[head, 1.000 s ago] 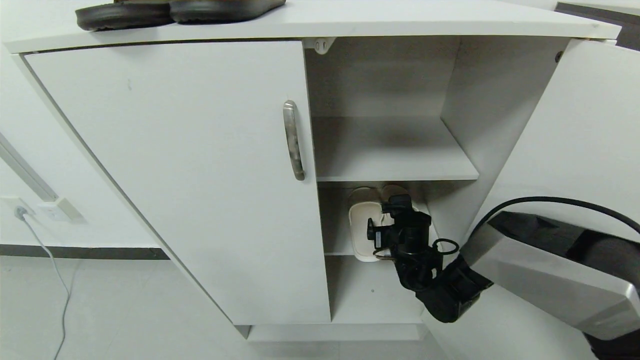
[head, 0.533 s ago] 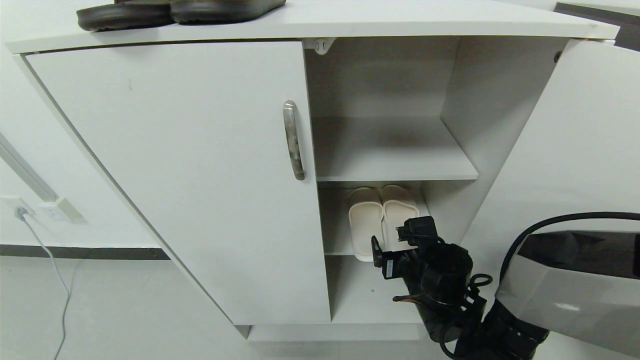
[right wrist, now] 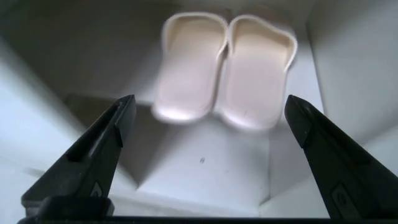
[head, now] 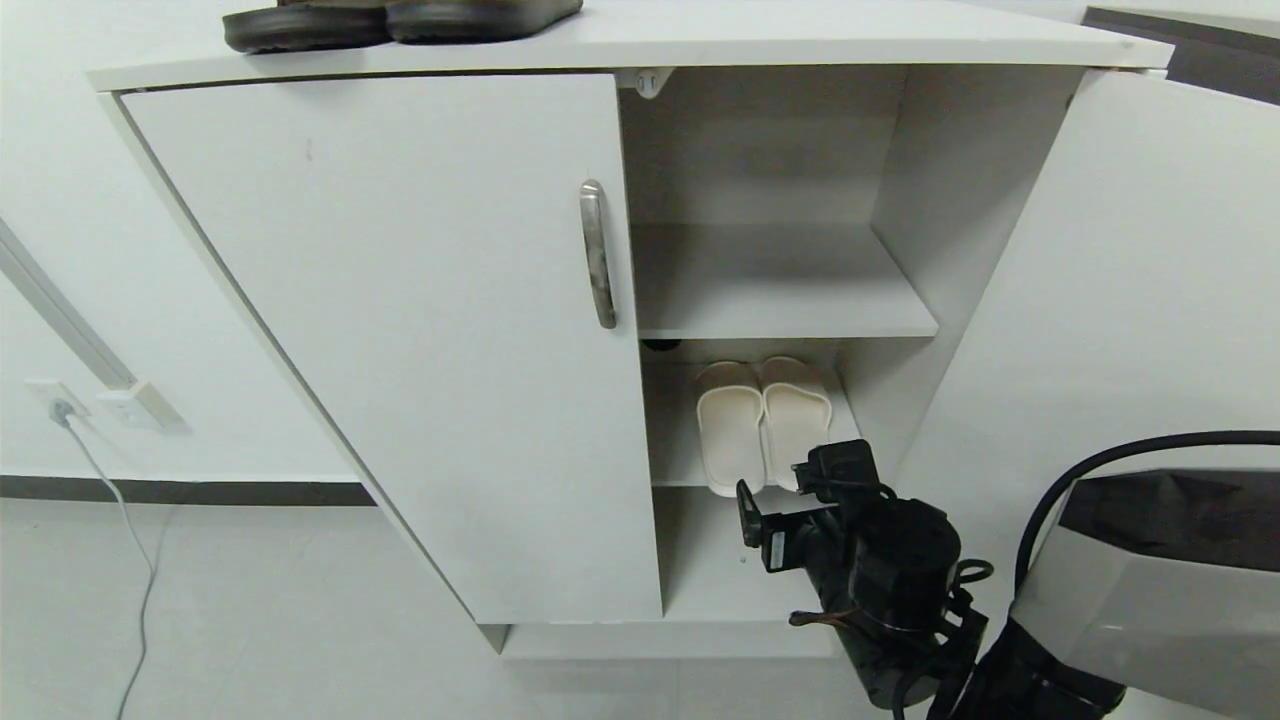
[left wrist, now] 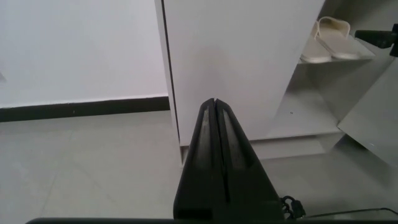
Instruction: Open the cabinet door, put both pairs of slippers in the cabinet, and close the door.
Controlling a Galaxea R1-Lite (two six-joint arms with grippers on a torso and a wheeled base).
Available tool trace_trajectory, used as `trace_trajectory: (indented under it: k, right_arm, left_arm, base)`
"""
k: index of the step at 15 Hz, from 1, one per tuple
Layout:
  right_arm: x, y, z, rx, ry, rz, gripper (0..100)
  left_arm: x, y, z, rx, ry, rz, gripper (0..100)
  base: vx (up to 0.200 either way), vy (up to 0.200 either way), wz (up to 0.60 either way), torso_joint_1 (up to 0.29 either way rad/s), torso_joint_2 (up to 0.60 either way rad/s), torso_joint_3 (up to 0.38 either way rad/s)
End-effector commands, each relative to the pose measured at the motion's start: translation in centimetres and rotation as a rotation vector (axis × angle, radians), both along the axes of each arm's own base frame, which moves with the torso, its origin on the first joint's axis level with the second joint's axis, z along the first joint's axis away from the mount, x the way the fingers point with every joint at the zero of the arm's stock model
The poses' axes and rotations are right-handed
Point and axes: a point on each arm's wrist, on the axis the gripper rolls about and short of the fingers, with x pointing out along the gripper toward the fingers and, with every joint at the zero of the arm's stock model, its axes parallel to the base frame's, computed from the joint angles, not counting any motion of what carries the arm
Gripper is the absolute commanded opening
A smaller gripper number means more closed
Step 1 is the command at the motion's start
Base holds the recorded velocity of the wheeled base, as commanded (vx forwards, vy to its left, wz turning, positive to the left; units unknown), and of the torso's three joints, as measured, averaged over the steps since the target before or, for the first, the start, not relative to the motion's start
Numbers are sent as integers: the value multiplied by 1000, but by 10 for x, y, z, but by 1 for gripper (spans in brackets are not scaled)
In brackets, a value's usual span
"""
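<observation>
A: Dark pair of slippers (head: 400,18) not yet stowed: on the cabinet top (head: 850,40), far left, above the shut left door (head: 400,330). Cut off by the frame edge, so long axis hard to call; seemingly front to back.

B: Logged. Left gripper (left wrist: 214,124)?

A: Low, facing the foot of that left door. Fingers pressed together, nothing between them.

B: Further right?

A: Past the door handle (head: 597,255), cream pair of slippers (head: 762,420) already on the middle shelf (head: 670,430), side by side, long axes pointing into the cabinet. Right gripper (head: 790,485) just in front of them and slightly lower, spread wide, empty, not touching the pair. Far right, open right door (head: 1130,300).

B: Relation for the next pick?

A: Judged only: dark pair of slippers up and to the left of the right gripper, well apart, most of the cabinet's height between. On the left gripper's side, though just as high above it. Probably nearer sideways for the left arm, but needs opening first; right arm ready-open, yet across the cabinet.
</observation>
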Motion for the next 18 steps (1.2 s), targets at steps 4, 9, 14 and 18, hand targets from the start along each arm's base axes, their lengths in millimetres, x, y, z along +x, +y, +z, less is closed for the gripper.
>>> trace_trajectory:
  k: [4, 9, 14, 18]
  right_arm:
    - [-3, -3, 3, 4, -9, -1, 100]
    - [-3, -2, 2, 3, -8, 3, 100]
    - [-5, -3, -1, -8, 3, 3, 100]
    - [-5, -3, -1, -10, 5, 4, 100]
  left_arm:
    - [0, 0, 0, -6, 4, 2, 0]
    - [0, 0, 0, -12, 2, 2, 0]
    - [0, 0, 0, -12, 2, 2, 0]
    - [0, 0, 0, -10, 1, 3, 0]
  base:
    - [0, 0, 0, 0, 0, 0]
    - [0, 0, 0, 0, 0, 0]
    - [0, 0, 0, 3, 0, 174]
    - [0, 0, 0, 5, 2, 188]
